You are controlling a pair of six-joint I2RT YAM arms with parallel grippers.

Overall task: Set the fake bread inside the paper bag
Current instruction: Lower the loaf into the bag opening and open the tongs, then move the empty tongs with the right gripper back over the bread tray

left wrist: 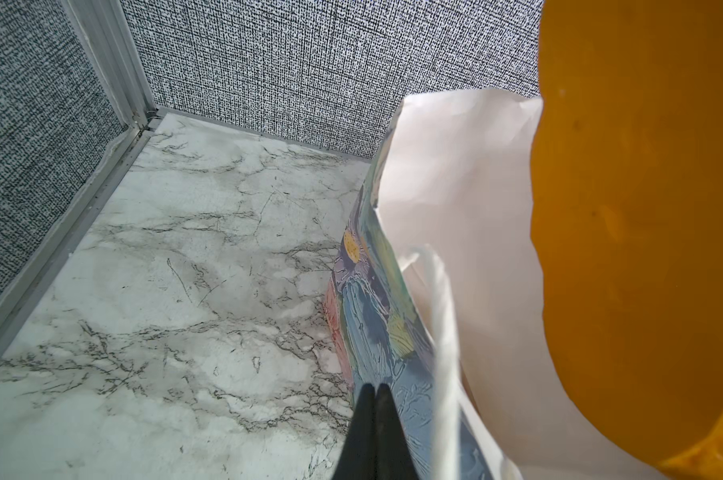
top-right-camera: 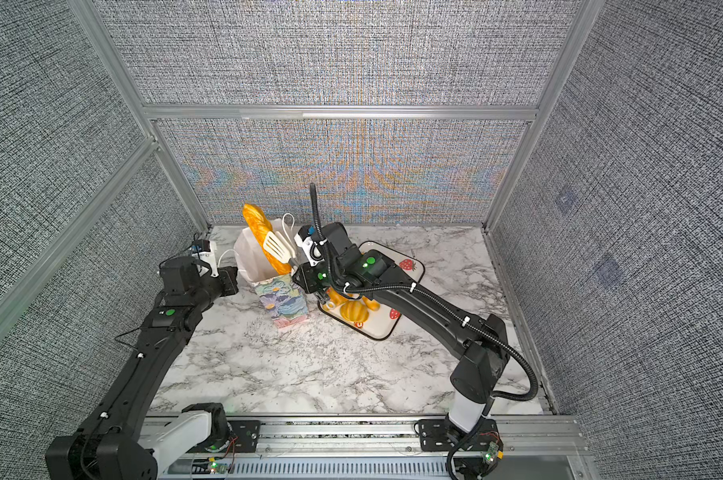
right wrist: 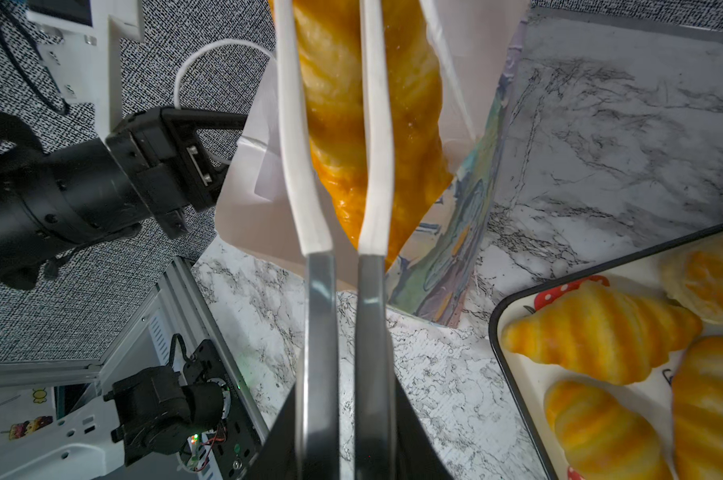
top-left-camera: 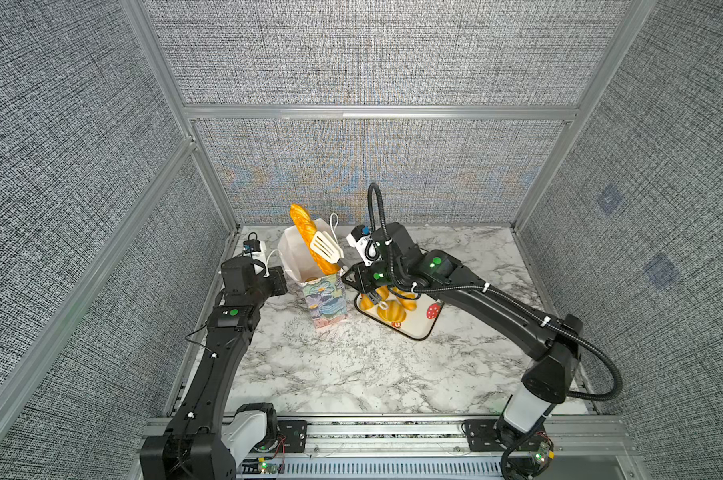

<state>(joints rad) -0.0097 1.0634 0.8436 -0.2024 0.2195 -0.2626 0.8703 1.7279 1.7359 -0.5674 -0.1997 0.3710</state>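
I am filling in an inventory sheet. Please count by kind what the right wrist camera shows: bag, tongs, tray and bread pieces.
Paper bag: 1
Tongs: 1
Tray: 1
Long loaf, in the tongs: 1
Croissants on the tray: 3
Paler bun: 1
Total: 8

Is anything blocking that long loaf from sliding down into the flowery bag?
Nothing visible. The long loaf, clamped in the white tongs that the right gripper holds, already dips into the open mouth of the paper bag; the left gripper is closed beside the bag.
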